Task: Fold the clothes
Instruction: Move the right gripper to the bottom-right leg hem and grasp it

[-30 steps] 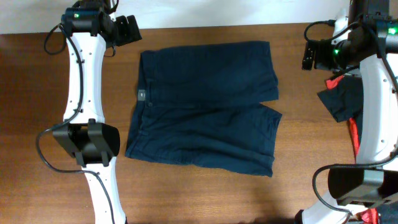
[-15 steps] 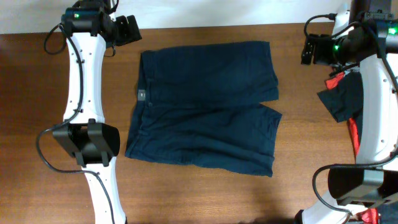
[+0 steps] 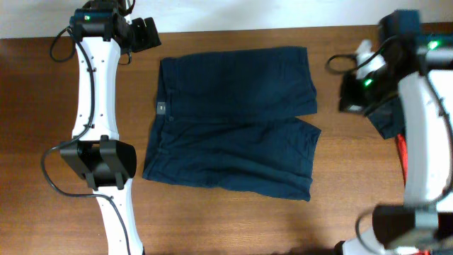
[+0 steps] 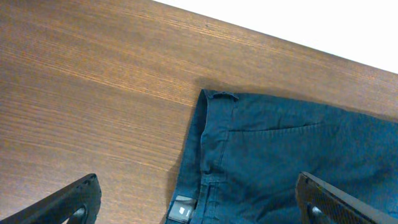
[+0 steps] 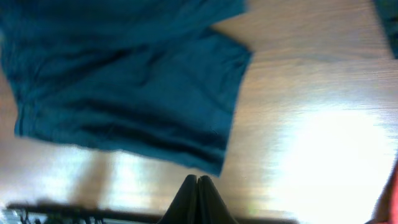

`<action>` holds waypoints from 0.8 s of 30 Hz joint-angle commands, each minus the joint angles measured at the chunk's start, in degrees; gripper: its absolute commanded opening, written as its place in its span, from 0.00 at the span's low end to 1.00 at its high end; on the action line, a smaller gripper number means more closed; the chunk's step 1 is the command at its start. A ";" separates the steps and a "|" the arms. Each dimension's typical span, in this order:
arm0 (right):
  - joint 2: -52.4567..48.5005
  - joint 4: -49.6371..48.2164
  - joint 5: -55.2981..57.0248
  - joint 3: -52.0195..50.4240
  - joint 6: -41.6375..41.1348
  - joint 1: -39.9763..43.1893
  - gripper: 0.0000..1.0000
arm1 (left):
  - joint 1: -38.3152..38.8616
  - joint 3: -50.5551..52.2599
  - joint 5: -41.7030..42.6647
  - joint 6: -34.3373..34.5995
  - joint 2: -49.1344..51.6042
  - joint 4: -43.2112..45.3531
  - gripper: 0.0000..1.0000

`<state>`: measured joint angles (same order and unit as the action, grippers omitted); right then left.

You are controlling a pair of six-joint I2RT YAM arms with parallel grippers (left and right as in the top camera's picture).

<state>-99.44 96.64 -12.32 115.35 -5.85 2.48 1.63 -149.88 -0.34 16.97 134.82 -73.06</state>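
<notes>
The clothes, dark navy shorts (image 3: 233, 120), lie flat in the middle of the table, waistband to the left and both legs pointing right. My left gripper (image 3: 147, 32) hovers open off the shorts' back left corner. In the left wrist view its wide-spread gripper (image 4: 198, 199) frames the waistband (image 4: 211, 143) of the shorts (image 4: 292, 155). My right gripper (image 3: 348, 92), blurred, hangs just right of the upper leg's hem. Its fingers are pressed together and empty in the right wrist view, gripper (image 5: 197, 180) above bare wood beside the shorts (image 5: 124, 81).
A black shirt (image 3: 389, 117) and a red garment (image 3: 402, 152) lie at the table's right edge, partly under my right arm. The arm bases stand at the front left (image 3: 102, 163) and front right (image 3: 403, 227). A grey label (image 4: 182, 210) marks the waistband.
My right gripper has shut and swung from the back right corner forward and slightly left, toward the shorts' right edge. The left arm and the shorts have not moved.
</notes>
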 commanded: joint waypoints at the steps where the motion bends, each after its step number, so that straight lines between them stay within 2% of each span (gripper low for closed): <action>1: 11.61 -1.68 3.96 -8.55 -7.02 -9.20 0.04 | 0.07 -0.13 -0.57 -0.07 0.15 0.09 0.99; 3: 15.89 -4.48 8.76 -15.34 -12.76 -13.70 0.04 | 0.07 -0.13 -0.57 -0.07 0.15 0.09 0.99; 6: 21.03 -9.33 9.81 -28.06 -18.71 -18.03 0.04 | 0.07 -0.13 -0.57 -0.07 0.15 0.11 0.99; 13: 22.45 -20.59 8.20 -52.59 -25.16 -18.49 0.05 | 0.07 -0.13 -0.55 -0.07 0.15 0.09 0.99; 16: 22.45 -24.74 7.69 -58.07 -27.69 -18.49 0.14 | 0.07 -0.13 -0.57 -0.07 0.15 0.09 0.99; 17: 22.47 -25.83 8.31 -59.01 -27.71 -18.49 0.25 | 0.07 -0.13 -0.57 -0.07 0.15 0.09 0.99; 19: 22.47 -27.41 8.50 -60.41 -29.05 -18.49 0.37 | 0.07 -0.13 -0.57 -0.07 0.15 0.09 0.99; 20: 22.47 -28.06 8.48 -61.24 -30.56 -18.49 0.40 | 0.07 -0.13 -0.57 -0.07 0.15 0.09 0.99; 23: 22.47 -31.61 8.50 -64.70 -32.54 -18.47 0.40 | 0.07 -0.13 -0.57 -0.07 0.15 0.09 0.99; 24: 22.47 -33.33 8.52 -66.16 -32.83 -18.47 0.43 | 0.09 -0.13 -0.57 -0.07 0.15 0.09 0.99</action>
<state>-77.65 65.47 -4.51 52.18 -35.42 -15.70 1.63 -149.88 -0.49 16.97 134.82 -73.08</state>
